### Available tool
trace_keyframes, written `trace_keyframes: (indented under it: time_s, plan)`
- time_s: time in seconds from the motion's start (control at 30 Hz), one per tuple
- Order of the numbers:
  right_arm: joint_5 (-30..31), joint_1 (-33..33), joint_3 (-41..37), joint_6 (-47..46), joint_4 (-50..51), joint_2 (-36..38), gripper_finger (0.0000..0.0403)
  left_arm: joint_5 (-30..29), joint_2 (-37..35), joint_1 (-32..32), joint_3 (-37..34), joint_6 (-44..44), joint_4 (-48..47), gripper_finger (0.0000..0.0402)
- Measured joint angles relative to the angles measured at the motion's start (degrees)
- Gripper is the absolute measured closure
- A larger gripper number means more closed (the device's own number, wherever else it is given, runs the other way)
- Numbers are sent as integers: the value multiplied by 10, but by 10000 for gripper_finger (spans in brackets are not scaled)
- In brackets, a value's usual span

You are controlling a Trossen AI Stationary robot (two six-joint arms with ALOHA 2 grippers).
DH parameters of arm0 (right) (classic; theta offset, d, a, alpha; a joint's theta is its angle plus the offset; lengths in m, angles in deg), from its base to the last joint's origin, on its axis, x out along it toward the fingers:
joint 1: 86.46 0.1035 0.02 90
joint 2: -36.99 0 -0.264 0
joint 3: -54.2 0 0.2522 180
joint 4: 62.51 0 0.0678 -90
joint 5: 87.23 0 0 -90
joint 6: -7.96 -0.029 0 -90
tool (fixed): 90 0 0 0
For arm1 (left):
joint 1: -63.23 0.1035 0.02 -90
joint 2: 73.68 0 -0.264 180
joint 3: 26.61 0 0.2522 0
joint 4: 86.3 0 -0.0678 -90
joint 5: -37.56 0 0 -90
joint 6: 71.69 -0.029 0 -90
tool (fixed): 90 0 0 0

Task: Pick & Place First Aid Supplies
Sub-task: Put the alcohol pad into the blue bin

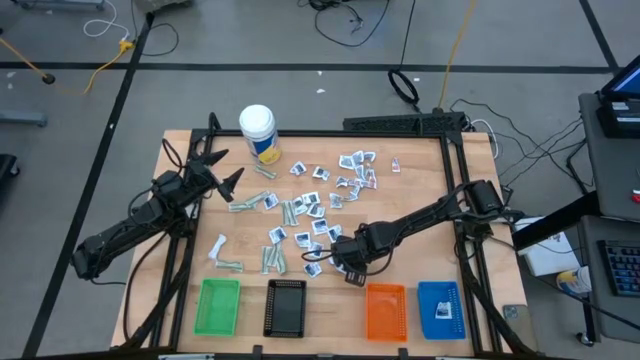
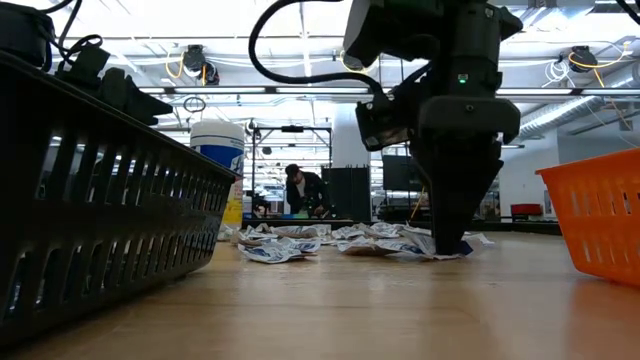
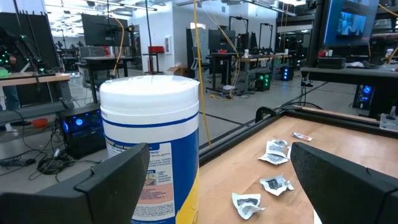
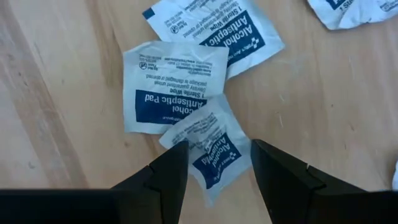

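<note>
The right gripper [image 4: 214,165] stands low over the pale wooden surface [image 1: 400,200] at the near edge of the scatter, its two dark fingers partly apart and straddling a small square white-and-blue alcohol-pad sachet [image 4: 211,149]; whether the pads already pinch it I cannot tell, since the packet seems to lie flat on the wood between them. That sachet overlaps the corner of a second, larger-looking white-and-blue sachet [image 4: 174,93], so the step in hand calls for closing on the top packet alone, squarely across its width, and lifting straight up so that the neighbour underneath is not dragged along (a slight peel from the free corner would help). The left gripper [image 1: 215,168] waits wide open and empty at the far left of the surface, just beside the tall white bottle with the yellow label [image 1: 259,133]. Counted from above: roughly two dozen square sachets, about seven long grey-green wrapped strips [image 1: 243,205], one bottle, and four rectangular trays along the near edge, namely green [image 1: 218,306], black [image 1: 287,307], orange [image 1: 385,310] and blue [image 1: 441,309]
</note>
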Motion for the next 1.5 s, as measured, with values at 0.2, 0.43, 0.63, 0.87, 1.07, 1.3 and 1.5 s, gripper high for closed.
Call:
trace_keyframes:
  time_s: [0.2, 0.43, 0.63, 0.87, 1.07, 1.3, 1.5]
  plan:
    - [1, 0, 0, -6, 3, 0, 303, 0, 0, 0, 0, 0, 0, 5]
    - [-12, -1, 1, -23, 9, 5, 392, 0, 0, 0, 0, 0, 0, 5]
    - [-30, -9, 1, -75, 38, 56, 399, 0, 0, 0, 0, 0, 0, 5]
    - [-19, -14, 1, -220, 56, 115, 399, 0, 0, 0, 0, 0, 0, 5]
    - [0, -13, 1, -387, 94, 151, 400, 0, 0, 0, 0, 0, 0, 5]
    - [0, 37, -6, -591, 171, 168, 401, 0, 0, 0, 0, 0, 0, 5]
    - [-2, 97, -10, -701, 202, 169, 402, 0, 0, 0, 0, 0, 0, 5]
